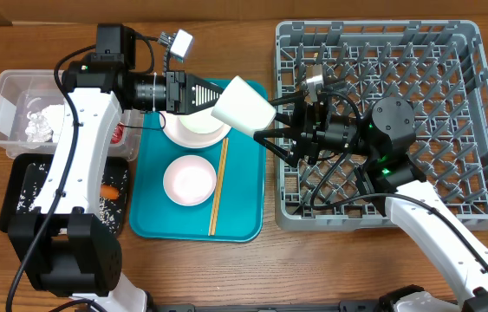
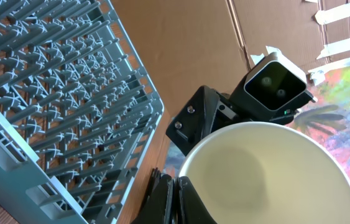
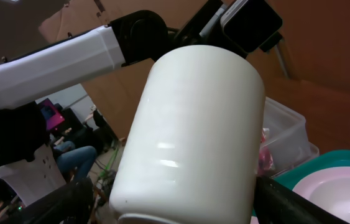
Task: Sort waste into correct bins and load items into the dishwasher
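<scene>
Overhead: the left fingers are pinched shut on the rim of a white cup, which is tilted above the teal tray just beside the grey rack. The right fingers are spread wide on either side of it.

Left wrist: the cup's hollow faces the camera, with the rack to its left.

Right wrist: the cup's side fills the gap between the parted fingers.

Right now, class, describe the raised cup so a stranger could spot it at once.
Start at the teal tray; look above its far right corner, toward the grey rack. The white cup hangs there tilted in the left gripper, the only dish in the air.
</scene>
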You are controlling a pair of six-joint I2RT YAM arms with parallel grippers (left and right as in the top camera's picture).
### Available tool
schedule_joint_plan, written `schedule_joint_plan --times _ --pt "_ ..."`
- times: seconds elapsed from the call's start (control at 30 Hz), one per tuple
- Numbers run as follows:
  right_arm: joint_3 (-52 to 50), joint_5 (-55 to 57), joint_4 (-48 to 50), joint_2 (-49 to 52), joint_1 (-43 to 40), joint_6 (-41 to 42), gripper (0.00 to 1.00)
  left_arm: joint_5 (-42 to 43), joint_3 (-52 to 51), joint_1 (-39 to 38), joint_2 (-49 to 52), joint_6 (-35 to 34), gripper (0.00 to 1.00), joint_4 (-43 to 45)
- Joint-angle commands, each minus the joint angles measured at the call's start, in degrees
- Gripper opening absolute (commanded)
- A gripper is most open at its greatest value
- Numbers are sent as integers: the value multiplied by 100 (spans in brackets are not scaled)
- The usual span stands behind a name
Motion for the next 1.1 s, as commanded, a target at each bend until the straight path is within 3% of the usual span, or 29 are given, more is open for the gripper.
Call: schedule_joint_plan --times 0.0,0.3,0.77,1.07 --pt "114 157 70 -15 24 -39 84 -98 90 -44 92 140 4 0" --pt "114 238 72 -13 24 66 76 -98 90 -44 92 140 4 15" --pt "114 238 -11 144 111 66 84 -96 90 -44 92 138 4 48" --pt "114 236 -11 144 142 66 64 -96 90 -44 92 138 4 48"
